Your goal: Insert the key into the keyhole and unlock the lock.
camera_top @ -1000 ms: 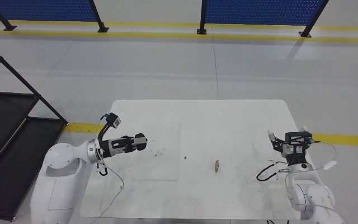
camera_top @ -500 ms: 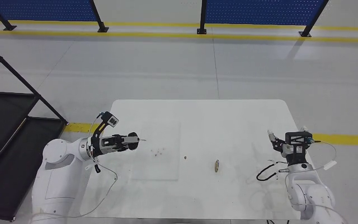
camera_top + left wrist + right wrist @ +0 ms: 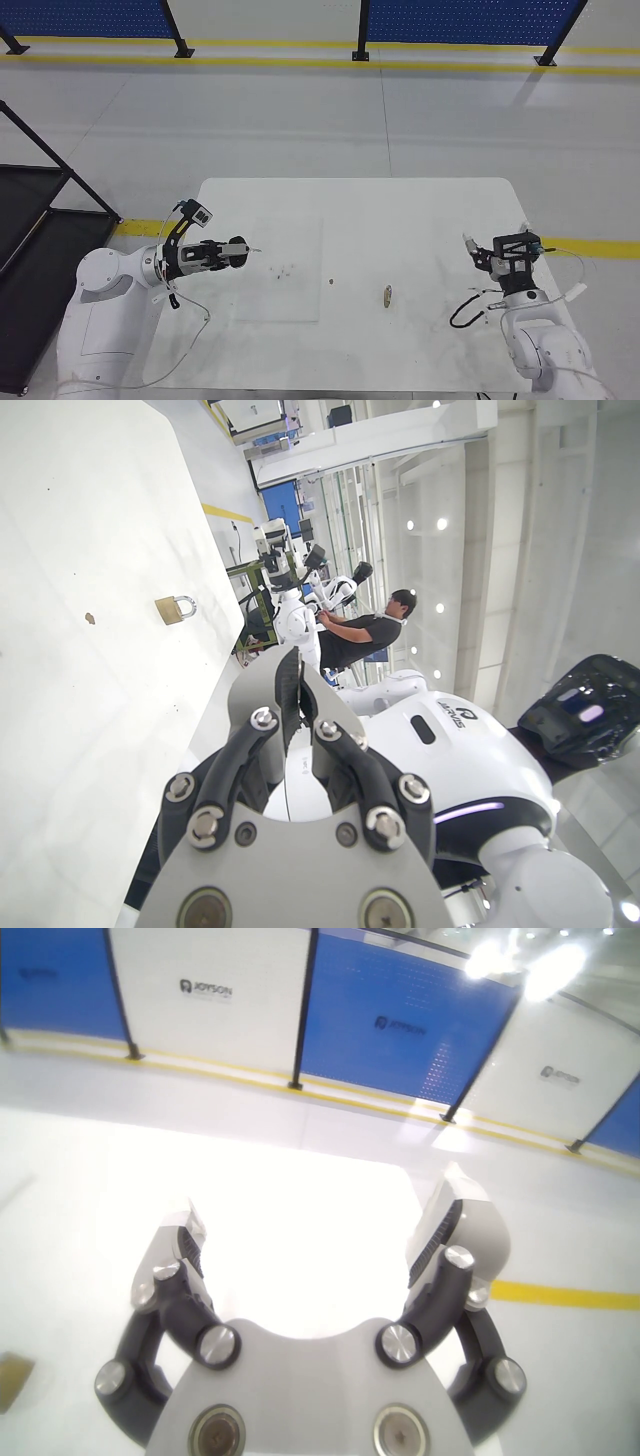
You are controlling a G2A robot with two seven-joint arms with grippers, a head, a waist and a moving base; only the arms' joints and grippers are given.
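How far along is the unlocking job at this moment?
Done: nothing visible; the padlock lies untouched on the table, shackle looks closed. In hand: the left gripper is shut, away from the padlock; a key between its fingers cannot be made out. The right gripper is open and empty. Left: inserting and turning the key.

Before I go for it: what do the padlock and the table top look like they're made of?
Padlock: the body looks like brass, dull yellow-gold and fairly matte. Its shackle looks like polished steel, silvery with a bright glint.
Table top: a smooth white sheet with a faint sheen and small dark specks, likely laminate or painted board; what lies underneath cannot be told.
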